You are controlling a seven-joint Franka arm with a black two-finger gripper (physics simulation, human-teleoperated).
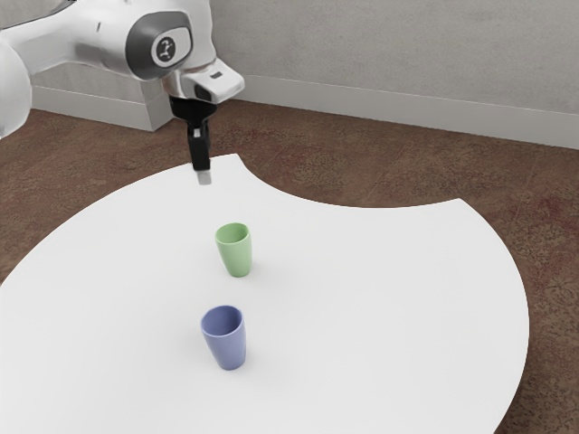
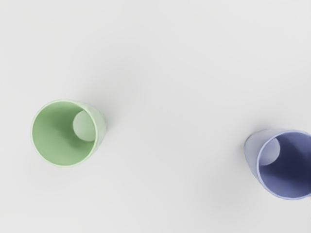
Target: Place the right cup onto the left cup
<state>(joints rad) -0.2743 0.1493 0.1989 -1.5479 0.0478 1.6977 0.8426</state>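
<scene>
Hanging above a white table (image 1: 389,289), a black gripper (image 1: 203,174) points down, apart from two upright cups.
In the exterior view, the green cup (image 1: 237,253) stands on the table nearer the gripper, and the blue cup (image 1: 228,344) stands on the table closer to the camera, the two apart from each other. The wrist view looks down into both open mouths, the blue one partly cut off by the picture's edge. The gripper is seen side-on, so I cannot tell whether its pincer is apart or together. Behind are a brown floor (image 1: 362,167) and a grey wall (image 1: 389,45).
</scene>
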